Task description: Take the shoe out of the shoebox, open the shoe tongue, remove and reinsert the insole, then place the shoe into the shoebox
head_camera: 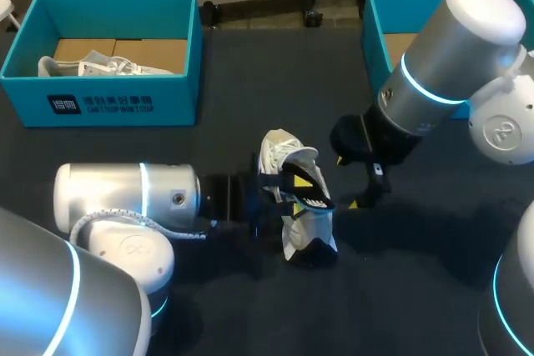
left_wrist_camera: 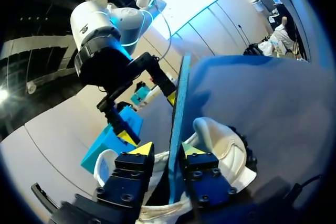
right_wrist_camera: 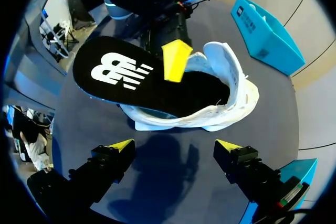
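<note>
Near the middle of the dark worktop, about midway between its sides, we find the white shoe, resting outside both boxes. Our left arm enters from the left edge, and the left gripper is closing on the insole. In the left wrist view the insole stands edge-on between the two yellow-tipped fingers, with a gap between it and the left finger. From the right wrist view we note that the insole's black upper face is turned toward the camera. One end lies within the shoe's opening, while the printed end projects out of it. The shoe's opening faces the right gripper, whose fingers are spread wide apart over bare worktop. This gripper hangs just beside the shoe, on the side toward the worktop's right edge, apart from it. At the far left corner of the worktop we mark an open-topped teal shoebox holding a second white shoe. At the far right corner stands another teal shoebox, partly hidden by our right arm; we cannot tell its contents.
</note>
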Action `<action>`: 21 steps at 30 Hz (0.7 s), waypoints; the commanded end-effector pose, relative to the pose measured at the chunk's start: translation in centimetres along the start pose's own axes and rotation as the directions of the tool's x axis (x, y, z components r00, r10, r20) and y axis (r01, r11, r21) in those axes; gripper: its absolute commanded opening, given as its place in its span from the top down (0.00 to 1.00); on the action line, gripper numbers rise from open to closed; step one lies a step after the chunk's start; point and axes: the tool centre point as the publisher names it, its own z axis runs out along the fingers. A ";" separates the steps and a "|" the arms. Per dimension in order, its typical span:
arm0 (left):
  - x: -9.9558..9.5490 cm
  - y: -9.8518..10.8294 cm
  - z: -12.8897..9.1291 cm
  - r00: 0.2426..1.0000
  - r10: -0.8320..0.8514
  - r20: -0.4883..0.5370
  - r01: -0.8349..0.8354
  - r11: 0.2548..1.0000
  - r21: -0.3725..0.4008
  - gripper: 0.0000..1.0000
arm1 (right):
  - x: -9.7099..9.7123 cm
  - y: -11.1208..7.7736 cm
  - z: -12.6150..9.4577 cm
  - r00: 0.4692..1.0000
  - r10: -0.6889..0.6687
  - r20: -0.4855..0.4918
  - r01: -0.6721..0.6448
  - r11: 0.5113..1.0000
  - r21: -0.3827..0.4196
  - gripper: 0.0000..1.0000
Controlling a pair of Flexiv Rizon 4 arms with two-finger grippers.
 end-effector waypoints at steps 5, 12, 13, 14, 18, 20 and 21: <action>0.5 0.1 -0.1 1.000 -0.007 -0.018 0.007 1.000 -0.006 1.00 | 0.0 0.1 0.1 1.000 0.000 0.000 0.000 1.000 0.002 0.00; 0.6 1.6 0.5 0.999 0.036 0.005 -0.036 0.999 -0.021 1.00 | 0.0 0.1 0.1 1.000 0.000 0.000 0.000 1.000 0.002 0.00; 0.7 1.9 0.6 0.999 0.048 0.007 -0.047 0.998 -0.029 1.00 | 0.0 0.1 0.1 1.000 0.000 0.000 0.000 1.000 0.002 0.00; 0.8 2.3 0.7 0.999 0.053 0.006 -0.053 0.998 -0.034 1.00 | 0.0 0.1 0.1 1.000 0.000 0.000 0.000 1.000 0.002 0.00; 0.8 3.2 0.8 0.998 0.059 0.018 -0.058 0.997 -0.053 1.00 | 0.0 0.1 0.1 1.000 0.000 0.000 0.000 1.000 0.002 0.00; 0.9 3.6 0.8 0.998 0.060 0.019 -0.059 0.996 -0.068 1.00 | 0.0 0.1 0.1 1.000 0.000 0.000 0.000 1.000 0.002 0.00; 0.9 3.6 0.8 0.998 0.059 0.020 -0.057 0.996 -0.070 1.00 | 0.0 0.1 0.1 1.000 0.000 0.000 0.000 1.000 0.002 0.00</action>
